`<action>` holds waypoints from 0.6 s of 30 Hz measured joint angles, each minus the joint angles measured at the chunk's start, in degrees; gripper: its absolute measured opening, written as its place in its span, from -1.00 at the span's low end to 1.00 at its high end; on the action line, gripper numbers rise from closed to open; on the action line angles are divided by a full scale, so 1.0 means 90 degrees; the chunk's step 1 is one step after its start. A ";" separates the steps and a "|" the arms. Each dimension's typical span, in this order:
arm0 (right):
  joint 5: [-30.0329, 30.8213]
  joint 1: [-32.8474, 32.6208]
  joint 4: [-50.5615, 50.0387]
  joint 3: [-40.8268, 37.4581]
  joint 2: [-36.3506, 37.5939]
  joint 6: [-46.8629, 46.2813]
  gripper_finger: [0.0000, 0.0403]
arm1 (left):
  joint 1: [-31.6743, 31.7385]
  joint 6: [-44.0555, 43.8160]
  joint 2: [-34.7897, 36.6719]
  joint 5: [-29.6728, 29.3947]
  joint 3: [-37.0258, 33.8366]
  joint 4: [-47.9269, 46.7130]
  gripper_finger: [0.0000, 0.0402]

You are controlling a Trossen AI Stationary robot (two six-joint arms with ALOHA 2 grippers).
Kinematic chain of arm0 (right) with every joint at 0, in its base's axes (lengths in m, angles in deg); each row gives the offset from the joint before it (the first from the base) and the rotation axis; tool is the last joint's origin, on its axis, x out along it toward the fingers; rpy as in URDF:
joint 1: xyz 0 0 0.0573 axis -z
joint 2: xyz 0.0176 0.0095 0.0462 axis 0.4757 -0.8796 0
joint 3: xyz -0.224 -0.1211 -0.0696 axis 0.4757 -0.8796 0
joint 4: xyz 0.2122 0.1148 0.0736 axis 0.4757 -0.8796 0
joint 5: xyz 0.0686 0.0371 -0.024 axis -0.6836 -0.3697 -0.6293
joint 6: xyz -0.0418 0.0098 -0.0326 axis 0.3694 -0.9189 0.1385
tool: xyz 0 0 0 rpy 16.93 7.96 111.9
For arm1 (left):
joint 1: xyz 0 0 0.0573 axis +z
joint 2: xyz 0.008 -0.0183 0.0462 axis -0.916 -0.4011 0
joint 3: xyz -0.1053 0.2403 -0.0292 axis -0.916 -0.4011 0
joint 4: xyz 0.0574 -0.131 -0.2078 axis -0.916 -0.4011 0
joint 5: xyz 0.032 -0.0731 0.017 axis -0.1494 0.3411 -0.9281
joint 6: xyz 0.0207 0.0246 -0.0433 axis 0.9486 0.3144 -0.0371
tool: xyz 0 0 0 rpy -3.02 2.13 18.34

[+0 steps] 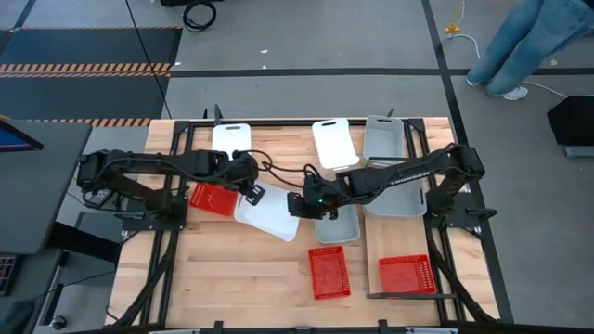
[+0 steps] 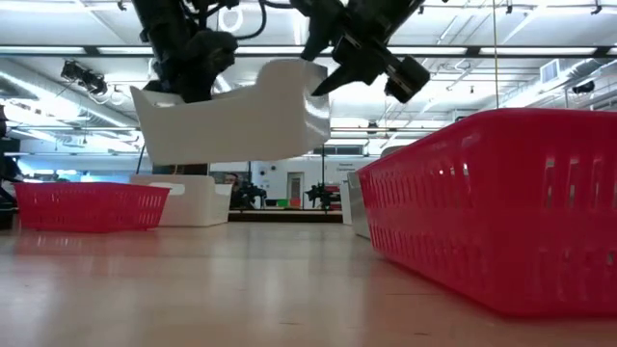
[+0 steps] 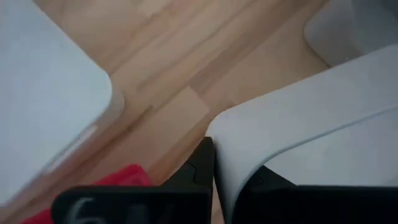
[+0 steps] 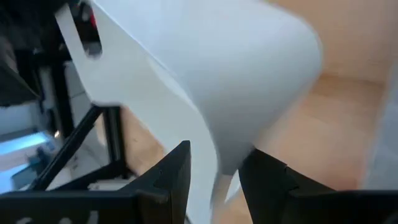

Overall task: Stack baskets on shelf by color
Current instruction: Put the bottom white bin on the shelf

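A white basket (image 1: 269,217) hangs in the air over the table's middle, held at its left end. My left gripper (image 1: 251,193) is shut on its left end and my right gripper (image 1: 299,204) is part open around its right end. In the low view the white basket (image 2: 231,120) floats well above the tabletop, slightly tilted. Two more white baskets (image 1: 231,139) (image 1: 335,144) rest on their bottoms near the far edge. Grey baskets (image 1: 385,139) (image 1: 394,197) (image 1: 340,225) sit on the right. Red baskets (image 1: 213,199) (image 1: 331,272) (image 1: 406,275) lie on the table. I cannot make out the shelf. My left gripper (image 3: 233,165) pinches the basket's end wall near a rounded corner (image 3: 217,134), one finger (image 3: 199,168) outside and one (image 3: 267,182) inside. The basket is lifted clear. My right gripper (image 4: 214,158) has the opposite end's rim wall (image 4: 230,146) between its two part-open fingers (image 4: 174,174), and the basket stretches away from it, clear of the table.
The red basket (image 1: 213,199) lies just left of the held one, and a grey basket (image 1: 340,225) sits right beside my right gripper. Bare wood shows at the near left of the table (image 1: 223,278). A person's legs (image 1: 529,46) stand beyond the far right corner.
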 joint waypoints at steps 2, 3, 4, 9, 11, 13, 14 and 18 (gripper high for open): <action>-0.0001 0.0003 -0.0014 -0.0007 -0.0008 0.0082 -0.34 | 0.0002 0.0163 0.0000 -0.0016 0.0191 -0.0057 -0.88; 0.0000 0.0012 -0.0023 -0.0008 -0.0005 0.0128 -0.36 | 0.0005 0.0186 0.0000 -0.0053 0.0278 -0.0098 -0.85; 0.0005 0.0022 -0.0073 -0.0010 -0.0003 0.0178 -0.38 | 0.0014 0.0175 0.0002 -0.0085 0.0378 -0.0192 -0.80; -0.0097 0.0041 -0.0302 -0.0039 0.0014 0.0608 -0.62 | 0.0050 0.0392 0.0022 -0.0107 0.0896 -0.0556 -0.50; -0.0303 0.0042 -0.0401 -0.0039 0.0014 0.0748 -0.77 | 0.0049 0.0654 0.0028 -0.0102 0.1142 -0.0609 -0.39; -0.0404 0.0046 -0.0481 -0.0039 0.0014 0.0839 -0.91 | 0.0048 0.0893 0.0036 -0.0083 0.1361 -0.0680 -0.30; -0.0433 0.0049 -0.0498 -0.0039 0.0014 0.0913 -0.94 | 0.0044 0.0992 0.0036 -0.0074 0.1473 -0.0681 -0.27; -0.0605 0.0054 -0.0379 -0.0039 0.0059 0.1414 -0.90 | 0.0041 0.1193 0.0036 -0.0075 0.1921 -0.0822 -0.17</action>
